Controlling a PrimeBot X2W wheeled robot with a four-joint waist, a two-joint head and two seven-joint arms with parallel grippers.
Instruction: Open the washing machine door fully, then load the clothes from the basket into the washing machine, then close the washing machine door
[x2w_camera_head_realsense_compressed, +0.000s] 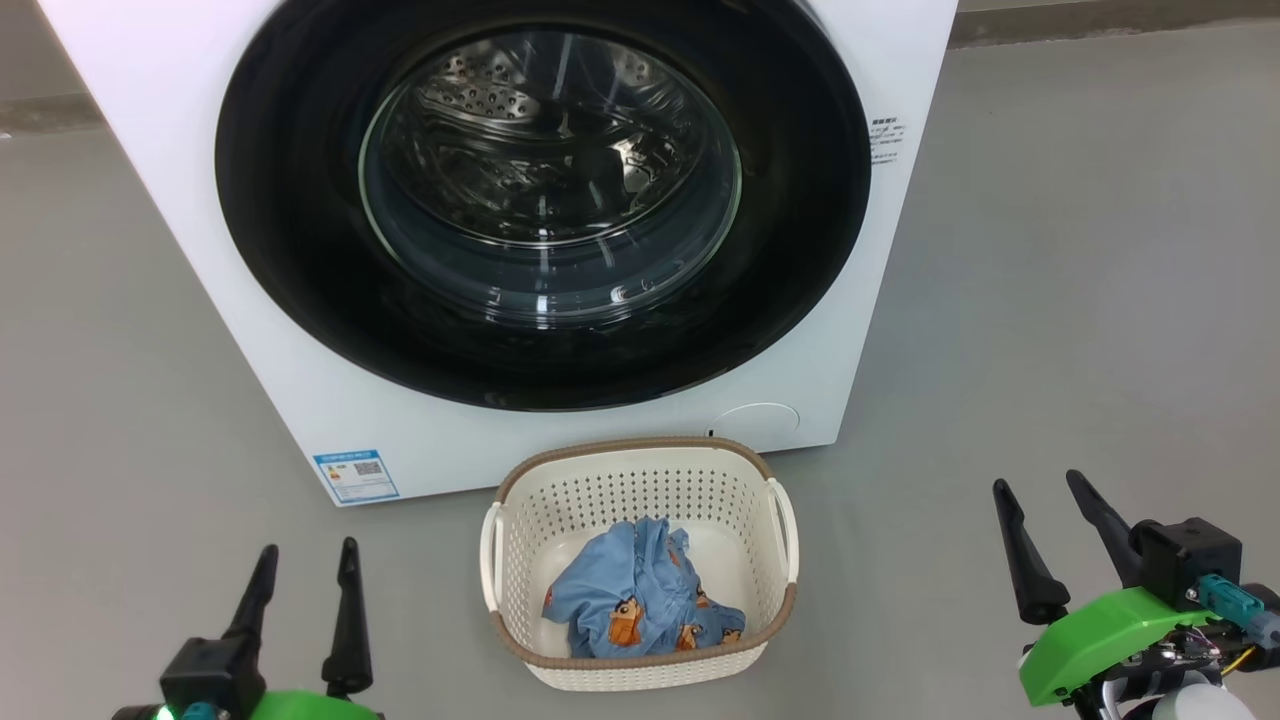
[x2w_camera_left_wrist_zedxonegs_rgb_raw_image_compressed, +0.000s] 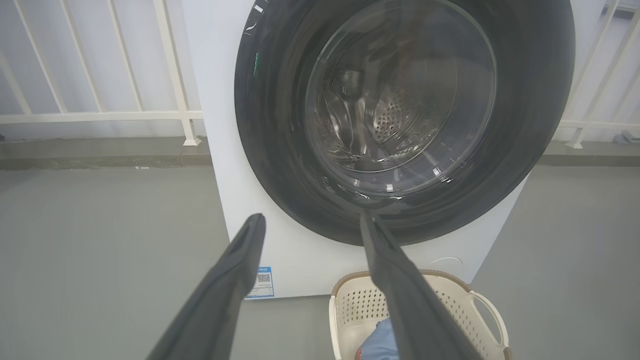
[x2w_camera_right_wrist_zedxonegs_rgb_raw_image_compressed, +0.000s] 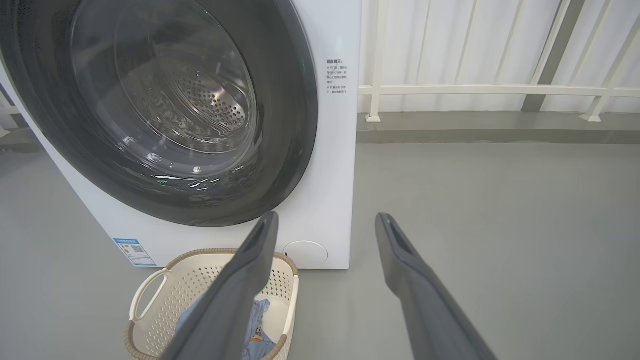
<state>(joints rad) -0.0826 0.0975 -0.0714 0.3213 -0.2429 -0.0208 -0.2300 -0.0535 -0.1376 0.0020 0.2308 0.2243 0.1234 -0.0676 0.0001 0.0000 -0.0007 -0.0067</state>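
Observation:
The white washing machine stands ahead with its round glossy black door flat against the front; the steel drum shows through the glass. On the floor before it sits the cream basket holding the crumpled light blue clothes. My left gripper is open at the lower left, left of the basket. My right gripper is open at the lower right, right of the basket. The left wrist view faces the door and the basket. In the right wrist view the basket lies left of the fingers.
Grey floor spreads on both sides of the machine. White railings and a low kerb run behind it. A blue label sticker marks the machine's lower left corner, and a round cover sits at its lower right.

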